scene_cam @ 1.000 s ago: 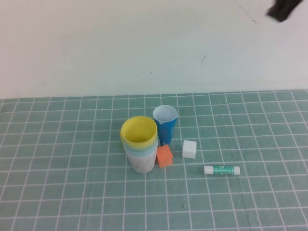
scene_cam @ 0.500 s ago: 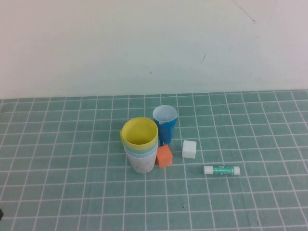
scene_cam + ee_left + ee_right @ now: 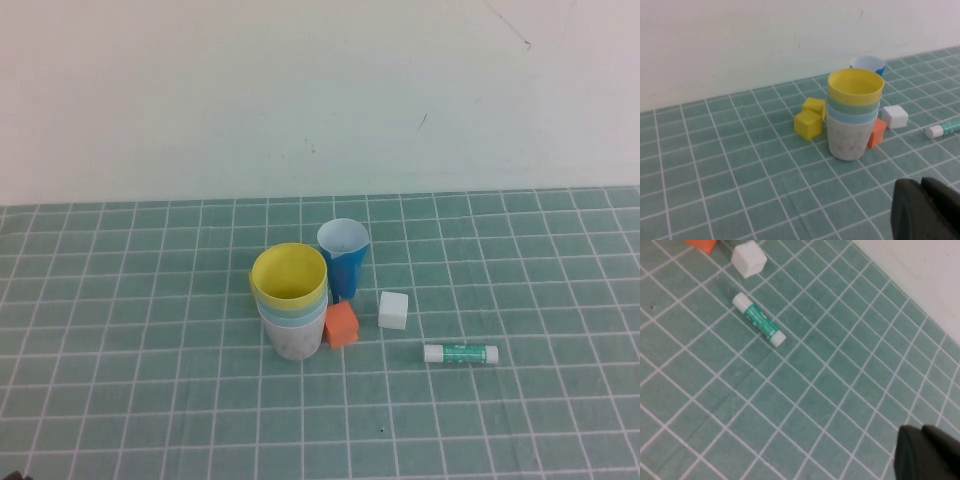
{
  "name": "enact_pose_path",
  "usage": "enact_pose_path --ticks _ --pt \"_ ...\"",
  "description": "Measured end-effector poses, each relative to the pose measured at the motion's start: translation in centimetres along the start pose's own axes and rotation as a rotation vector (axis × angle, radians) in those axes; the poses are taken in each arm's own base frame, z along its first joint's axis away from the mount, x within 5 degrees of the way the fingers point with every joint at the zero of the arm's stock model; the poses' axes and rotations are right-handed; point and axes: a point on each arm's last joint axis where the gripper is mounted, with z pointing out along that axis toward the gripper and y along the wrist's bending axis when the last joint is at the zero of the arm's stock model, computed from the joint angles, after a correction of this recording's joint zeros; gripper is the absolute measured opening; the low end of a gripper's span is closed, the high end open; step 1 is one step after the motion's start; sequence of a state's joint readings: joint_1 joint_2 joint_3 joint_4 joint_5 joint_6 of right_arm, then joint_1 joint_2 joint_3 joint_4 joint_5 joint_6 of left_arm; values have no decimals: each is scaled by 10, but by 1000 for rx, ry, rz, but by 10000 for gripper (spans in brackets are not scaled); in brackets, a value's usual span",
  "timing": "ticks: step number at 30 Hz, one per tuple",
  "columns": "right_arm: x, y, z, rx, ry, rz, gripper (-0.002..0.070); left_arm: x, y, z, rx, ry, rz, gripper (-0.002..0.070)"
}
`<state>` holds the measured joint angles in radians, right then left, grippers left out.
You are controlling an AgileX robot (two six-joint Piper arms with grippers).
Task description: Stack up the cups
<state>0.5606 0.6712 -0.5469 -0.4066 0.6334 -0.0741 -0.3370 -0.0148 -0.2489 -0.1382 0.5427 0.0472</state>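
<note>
The stacked cups (image 3: 853, 117) look like smooth matt plastic, the lowest one pale and faintly speckled. The counter (image 3: 150, 400) wears a matt green mat with a white grid, and the glue stick (image 3: 461, 353) has a glossy printed label. Both hands, left hand (image 3: 925, 210) and right hand (image 3: 927, 455), look like dark matt plastic.

Bench (image 3: 150, 400): teal-green with white grid lines. Wall (image 3: 300, 90): off-white. Stacked cups (image 3: 291, 312): yellow on top, then pale green, light blue, pink-white lowest. Separate cup (image 3: 343, 256): deep blue, pale inside. Cubes: orange (image 3: 341, 324), white (image 3: 394, 310), two yellow (image 3: 810, 117). Glue stick (image 3: 461, 353): green label, white ends. Left claw (image 3: 925, 210), right claw (image 3: 927, 452): black.
</note>
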Motion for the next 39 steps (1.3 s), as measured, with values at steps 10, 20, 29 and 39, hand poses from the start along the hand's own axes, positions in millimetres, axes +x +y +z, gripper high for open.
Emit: enact_pose_path --ticks 10,20,29,39 --pt "19 14 10 -38 -15 67 0 1 0 0 1 16 0 -3" --pt "26 15 11 -33 29 50 -1 2 0 0 1 18 -2 -3" --pt "45 14 -10 98 -244 106 -1 2 0 0 7 18 -1 -3" --pt "108 36 2 420 -381 211 -1 2 0 0 7 18 -1 -3"
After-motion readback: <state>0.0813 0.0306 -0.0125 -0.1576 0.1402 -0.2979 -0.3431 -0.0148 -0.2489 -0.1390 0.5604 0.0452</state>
